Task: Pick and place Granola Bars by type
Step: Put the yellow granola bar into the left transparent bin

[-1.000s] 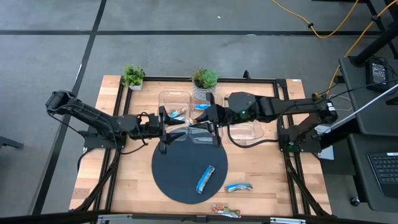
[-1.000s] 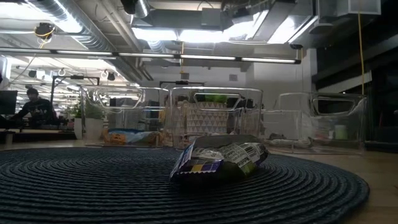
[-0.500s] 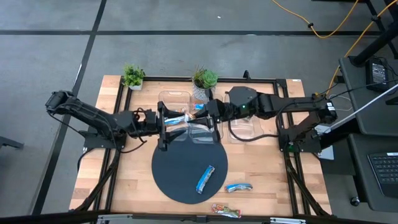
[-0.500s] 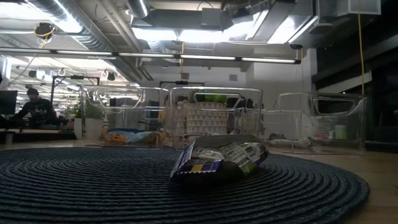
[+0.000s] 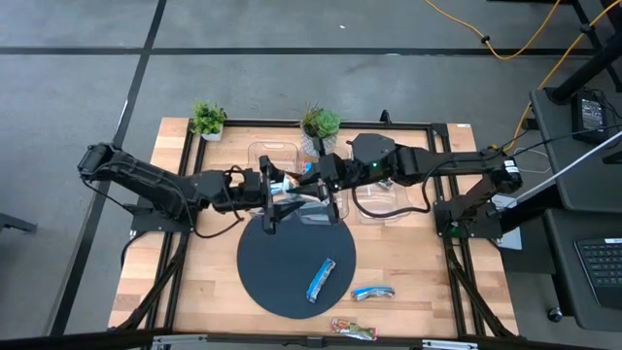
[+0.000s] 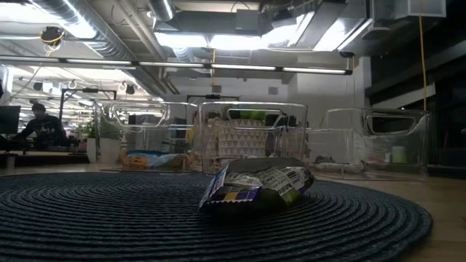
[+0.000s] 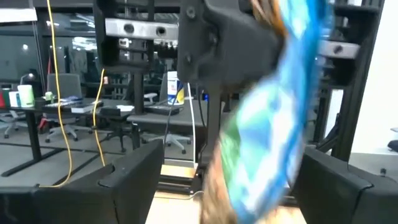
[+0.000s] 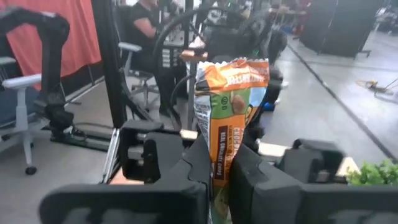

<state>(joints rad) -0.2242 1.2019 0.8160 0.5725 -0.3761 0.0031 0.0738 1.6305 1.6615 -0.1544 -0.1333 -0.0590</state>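
The right gripper (image 8: pixel 219 165) is clamped on an orange granola bar (image 8: pixel 229 106), which stands upright between its two dark fingers (image 8: pixel 186 163). In the high view this gripper (image 5: pixel 318 185) sits over the clear bins (image 5: pixel 374 202) near the back edge of the tabletop, facing the left gripper (image 5: pixel 277 192) — the two meet almost nose to nose just behind the dark round mat (image 5: pixel 292 261).

The left gripper has a light blue bar (image 7: pixel 280 112) between its fingers; in its wrist view the wrapper is blurred and hangs close to the lens, its fingers spread wide around it.

Other bars lie loose. A blue one (image 5: pixel 321 279) rests on the mat, toward the mat's front-right rim. A second blue bar (image 5: pixel 373 293) lies on the bare wood just off the mat's right side, and an orange-red bar (image 5: pixel 352 330) lies at the front edge of the tabletop. More wrappers show inside the left bin (image 6: pixel 149 159).

Two small potted plants (image 5: pixel 207 119) stand along the back edge.
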